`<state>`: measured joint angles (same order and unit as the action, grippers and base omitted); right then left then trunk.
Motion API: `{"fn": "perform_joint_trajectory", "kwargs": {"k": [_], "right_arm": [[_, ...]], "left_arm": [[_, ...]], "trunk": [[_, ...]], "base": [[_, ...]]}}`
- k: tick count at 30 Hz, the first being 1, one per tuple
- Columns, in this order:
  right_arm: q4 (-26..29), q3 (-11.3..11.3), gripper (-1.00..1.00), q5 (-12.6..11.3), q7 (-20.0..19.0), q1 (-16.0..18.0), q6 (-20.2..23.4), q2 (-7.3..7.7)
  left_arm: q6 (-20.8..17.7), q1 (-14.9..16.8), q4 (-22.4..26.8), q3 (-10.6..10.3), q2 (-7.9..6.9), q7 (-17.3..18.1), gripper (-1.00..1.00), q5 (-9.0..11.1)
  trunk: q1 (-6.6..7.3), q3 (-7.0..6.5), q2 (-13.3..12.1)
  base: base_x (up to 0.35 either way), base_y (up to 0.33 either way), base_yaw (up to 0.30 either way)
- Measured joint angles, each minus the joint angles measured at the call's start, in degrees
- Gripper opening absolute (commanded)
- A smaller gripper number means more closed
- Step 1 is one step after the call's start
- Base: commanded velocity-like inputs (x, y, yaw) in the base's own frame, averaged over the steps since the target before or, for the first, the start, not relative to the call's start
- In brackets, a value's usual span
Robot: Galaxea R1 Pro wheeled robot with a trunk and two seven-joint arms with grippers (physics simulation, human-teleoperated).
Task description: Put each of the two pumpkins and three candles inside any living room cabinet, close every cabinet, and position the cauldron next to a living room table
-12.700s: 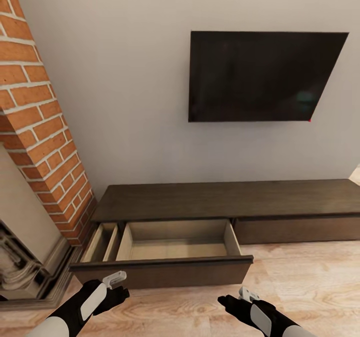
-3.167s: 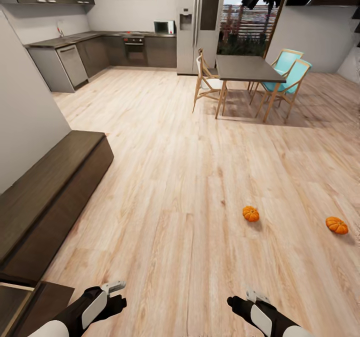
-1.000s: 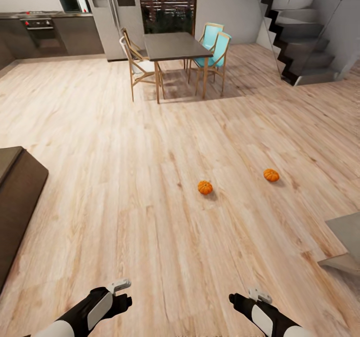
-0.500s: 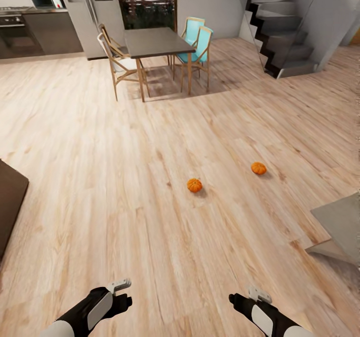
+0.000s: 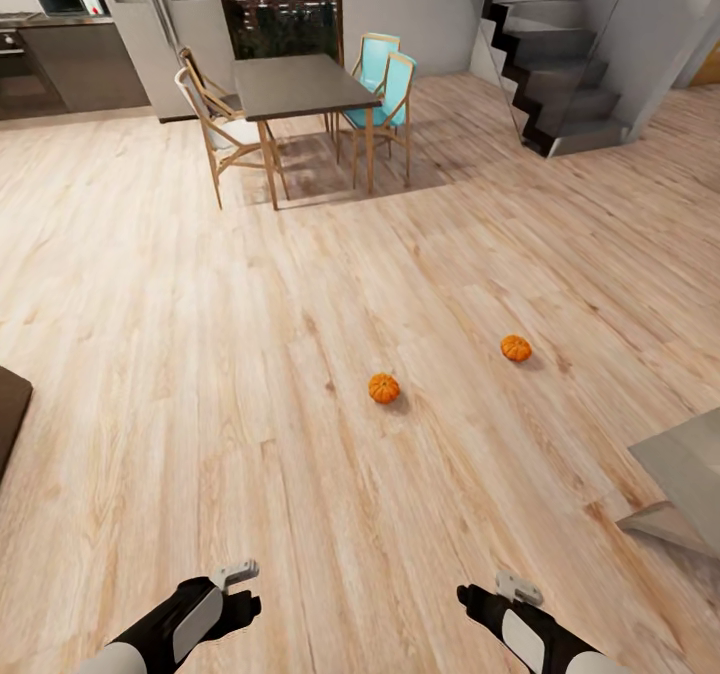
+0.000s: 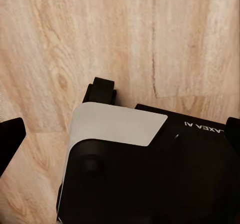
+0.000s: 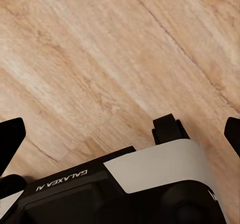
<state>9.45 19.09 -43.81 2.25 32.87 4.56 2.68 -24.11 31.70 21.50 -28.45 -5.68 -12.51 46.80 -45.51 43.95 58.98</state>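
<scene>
I hold both arms low, left gripper and right gripper spread open, empty. Two pumpkins sit on the floor ahead.

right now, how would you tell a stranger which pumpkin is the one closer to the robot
Start at the dark dining table with wooden and teal chairs, then come down the bare wood floor toward the robot. Two small orange pumpkins sit apart on the planks; the nearer pumpkin lies roughly midway between the two arms, while the other pumpkin sits farther off to the right, toward the staircase.
</scene>
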Motion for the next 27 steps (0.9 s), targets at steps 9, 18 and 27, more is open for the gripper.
{"fn": "perform_joint_trajectory", "kwargs": {"k": [9, 18, 27], "right_arm": [[0.07, 0.00, 1.00, -0.02, 0.06, 0.00, -0.35, -0.10], [0.07, 0.01, 1.00, -0.03, 0.06, 0.00, -0.36, -0.08], [0.03, 0.00, 1.00, -0.04, 0.06, 0.00, -0.45, -0.16]], "left_arm": [[0.10, 0.01, -0.39, -0.03, -0.14, 0.00, 1.00, -0.03], [0.10, 0.01, -0.36, -0.03, 0.00, 0.00, 1.00, -0.03], [0.05, 0.01, -0.38, -0.03, -0.15, 0.00, 1.00, -0.03]], "trunk": [[0.00, -0.74, 0.00], [-0.03, -1.60, 0.00], [-0.03, -2.46, 0.00]], "base": [[0.324, 0.000, 0.000], [0.134, 0.000, 0.000], [0.006, 0.000, 0.000]]}}
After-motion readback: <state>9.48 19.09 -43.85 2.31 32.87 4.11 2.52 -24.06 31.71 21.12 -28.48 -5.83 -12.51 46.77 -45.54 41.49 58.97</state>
